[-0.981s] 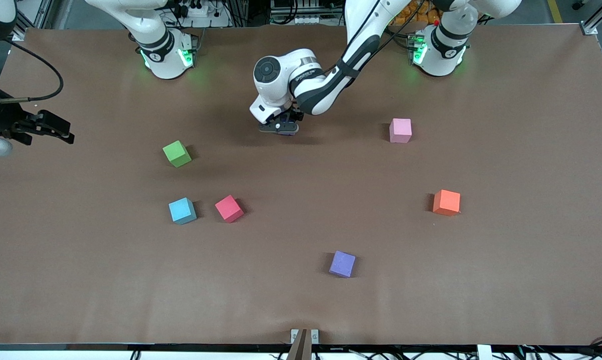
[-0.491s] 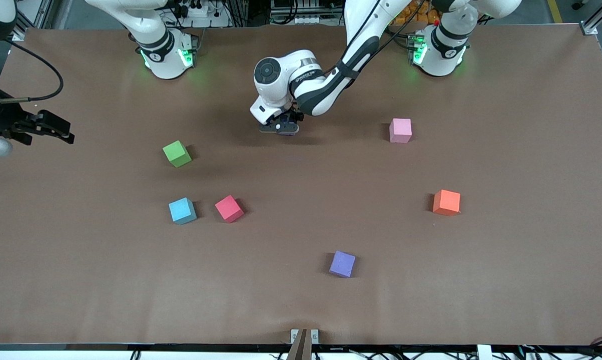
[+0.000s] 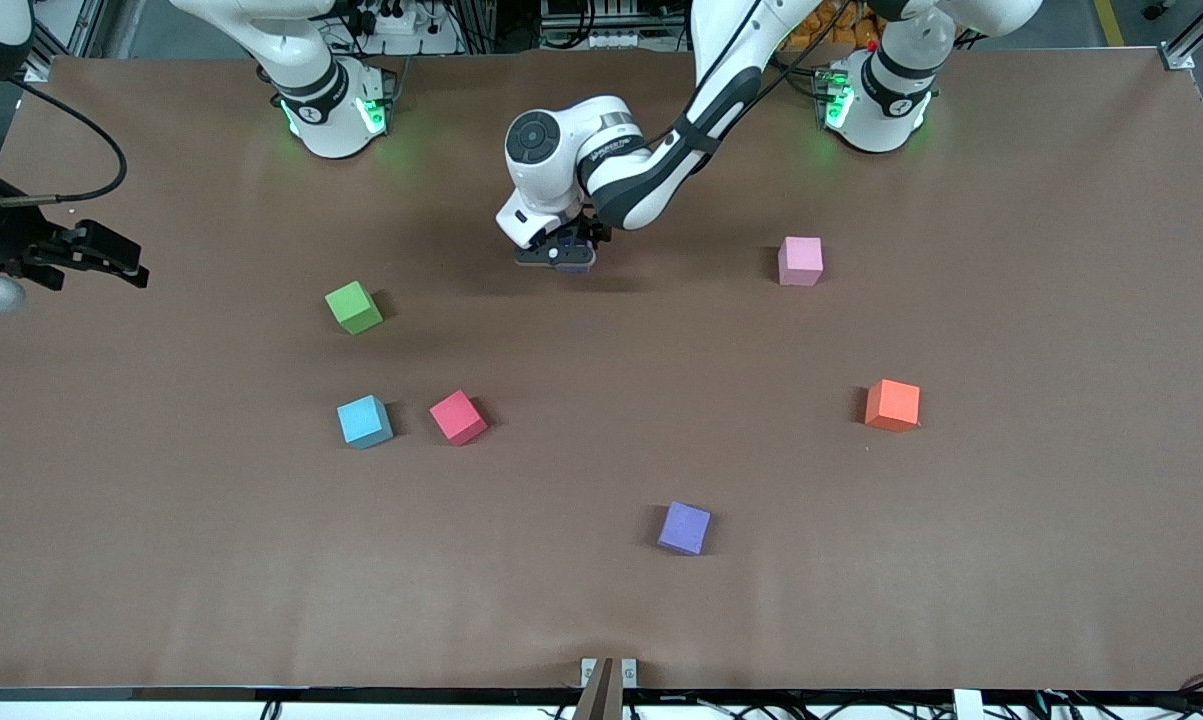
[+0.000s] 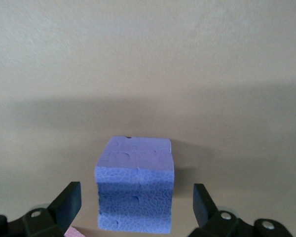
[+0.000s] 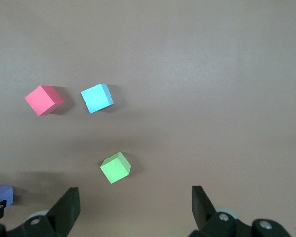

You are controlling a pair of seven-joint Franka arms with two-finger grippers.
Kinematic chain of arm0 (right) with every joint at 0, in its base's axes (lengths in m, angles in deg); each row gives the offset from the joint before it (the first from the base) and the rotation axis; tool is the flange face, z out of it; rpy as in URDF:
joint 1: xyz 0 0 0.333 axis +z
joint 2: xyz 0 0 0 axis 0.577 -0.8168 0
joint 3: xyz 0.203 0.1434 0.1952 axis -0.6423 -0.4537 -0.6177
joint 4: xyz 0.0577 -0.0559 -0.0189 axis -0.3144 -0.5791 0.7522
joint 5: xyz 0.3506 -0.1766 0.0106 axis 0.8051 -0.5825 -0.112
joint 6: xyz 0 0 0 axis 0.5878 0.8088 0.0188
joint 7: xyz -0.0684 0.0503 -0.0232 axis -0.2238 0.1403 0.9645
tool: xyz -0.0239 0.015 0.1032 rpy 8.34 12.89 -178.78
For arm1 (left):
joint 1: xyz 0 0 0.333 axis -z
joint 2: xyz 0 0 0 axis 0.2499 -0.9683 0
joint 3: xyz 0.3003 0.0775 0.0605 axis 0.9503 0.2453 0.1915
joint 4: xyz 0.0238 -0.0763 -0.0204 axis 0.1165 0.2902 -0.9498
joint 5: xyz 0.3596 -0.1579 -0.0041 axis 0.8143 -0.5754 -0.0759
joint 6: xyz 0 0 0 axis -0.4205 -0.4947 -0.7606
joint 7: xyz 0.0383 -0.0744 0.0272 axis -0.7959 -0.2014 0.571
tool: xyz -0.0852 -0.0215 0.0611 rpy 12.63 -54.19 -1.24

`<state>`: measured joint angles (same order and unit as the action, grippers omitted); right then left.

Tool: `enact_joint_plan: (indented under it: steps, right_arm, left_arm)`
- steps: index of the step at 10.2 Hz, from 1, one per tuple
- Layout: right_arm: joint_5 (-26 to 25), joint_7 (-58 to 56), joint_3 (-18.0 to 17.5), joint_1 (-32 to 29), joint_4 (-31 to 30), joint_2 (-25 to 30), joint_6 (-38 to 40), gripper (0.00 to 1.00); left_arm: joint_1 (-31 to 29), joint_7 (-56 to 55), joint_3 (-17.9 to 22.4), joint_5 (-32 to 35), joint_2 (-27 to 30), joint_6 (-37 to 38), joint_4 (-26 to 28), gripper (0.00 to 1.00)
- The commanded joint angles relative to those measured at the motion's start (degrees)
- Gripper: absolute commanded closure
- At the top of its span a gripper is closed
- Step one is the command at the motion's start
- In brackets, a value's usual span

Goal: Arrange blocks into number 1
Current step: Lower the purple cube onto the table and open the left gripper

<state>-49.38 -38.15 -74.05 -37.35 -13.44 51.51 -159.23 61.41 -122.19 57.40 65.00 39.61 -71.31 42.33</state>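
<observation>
My left gripper [image 3: 557,256] hangs low over the table near the robots' bases, open. A purple block [image 4: 135,163] stands on the table between its fingers [image 4: 69,197], with a gap on each side. Only a sliver of that block [image 3: 577,268] shows in the front view. Loose on the table lie a pink block [image 3: 800,261], an orange block [image 3: 892,405], a second purple block [image 3: 684,527], a red block [image 3: 458,417], a light blue block [image 3: 364,421] and a green block [image 3: 353,307]. My right gripper [image 5: 133,207] waits open, high over the right arm's end of the table.
The brown table [image 3: 601,600] reaches to its front edge, where a small bracket [image 3: 607,675] sits. The right arm's black cable [image 3: 81,120] loops above its end of the table.
The left gripper's fingers have spread apart and let go of the purple block, which now rests on the table. The right arm has not moved.
</observation>
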Motion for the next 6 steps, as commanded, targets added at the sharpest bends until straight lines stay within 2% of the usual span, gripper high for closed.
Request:
enact_joint_plan:
  steps: [1, 4, 6]
  right_arm:
    - [-0.56, -0.65, -0.49, -0.52, 0.93, -0.18, 0.77, 0.00]
    - [-0.56, -0.56, -0.49, -0.52, 0.93, -0.18, 0.77, 0.00]
    - [-0.56, -0.56, -0.49, -0.52, 0.93, -0.18, 0.77, 0.00]
  left_arm:
    - [-0.27, -0.81, 0.43, 0.03, 3.48, 2.59, 0.78, 0.00]
    - [0.52, 0.94, -0.18, 2.21, 5.85, 4.53, 3.66, 0.00]
    - [0.52, 0.95, -2.81, 3.72, 6.73, 4.53, 7.09, 0.00]
